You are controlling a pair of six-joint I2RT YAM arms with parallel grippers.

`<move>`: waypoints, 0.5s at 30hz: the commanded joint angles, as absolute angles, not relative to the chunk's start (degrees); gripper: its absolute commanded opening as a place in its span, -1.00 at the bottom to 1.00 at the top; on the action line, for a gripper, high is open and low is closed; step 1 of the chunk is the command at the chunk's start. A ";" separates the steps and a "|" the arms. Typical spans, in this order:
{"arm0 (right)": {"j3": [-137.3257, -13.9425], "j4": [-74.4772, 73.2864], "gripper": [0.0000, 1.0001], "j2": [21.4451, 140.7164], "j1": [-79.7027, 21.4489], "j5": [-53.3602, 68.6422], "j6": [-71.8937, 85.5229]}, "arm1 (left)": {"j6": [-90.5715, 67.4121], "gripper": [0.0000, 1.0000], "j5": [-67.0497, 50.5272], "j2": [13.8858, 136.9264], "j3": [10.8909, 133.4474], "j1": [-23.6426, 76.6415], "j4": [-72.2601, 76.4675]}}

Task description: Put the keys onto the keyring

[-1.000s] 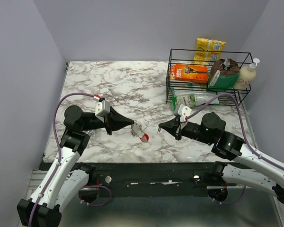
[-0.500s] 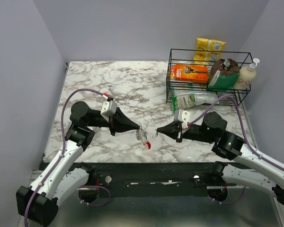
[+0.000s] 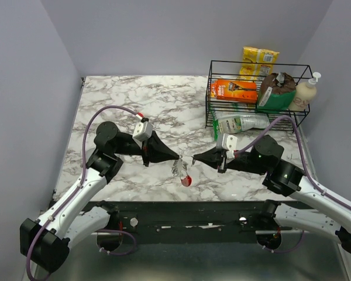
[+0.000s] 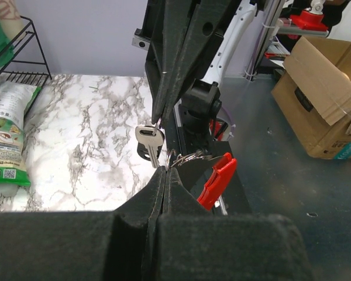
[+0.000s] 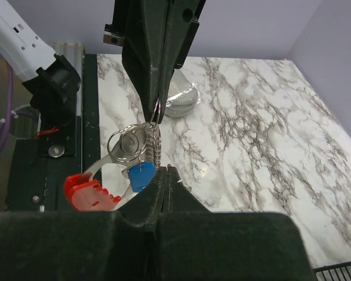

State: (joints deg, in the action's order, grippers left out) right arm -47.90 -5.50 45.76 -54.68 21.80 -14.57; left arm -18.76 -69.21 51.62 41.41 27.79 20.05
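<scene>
Moved in from both sides within the last second, leaving the left pincer (image 3: 177,158) and the right pincer (image 3: 194,159) nearly tip to tip above the near desk (image 3: 134,99). Carries the bunch along, hung by a thin ring (image 5: 157,107) in the clamped left pincer: metal rings and chain dangling, red keyring (image 3: 186,181) lowest. Shows the right pincer pressed closed too, with the keys hanging from it. Suggests the threading step is at hand, with fine alignment needed.
</scene>
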 commanded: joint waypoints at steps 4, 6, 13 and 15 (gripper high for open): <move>-51.76 -4.83 -0.99 47.63 -54.49 23.99 -16.96 | -19.95 -1.00 -66.18 53.44 44.56 28.39 18.02; -52.38 -5.62 -0.99 48.25 -54.49 24.43 -17.66 | -19.43 -1.00 -66.27 53.79 44.73 28.39 17.41; -54.84 -7.03 -0.99 50.27 -54.49 26.28 -19.42 | -16.52 -1.00 -66.09 53.88 45.61 28.39 12.75; -55.81 -7.99 -0.99 51.41 -54.40 26.72 -20.03 | -16.26 -1.00 -66.18 53.96 45.62 28.39 12.66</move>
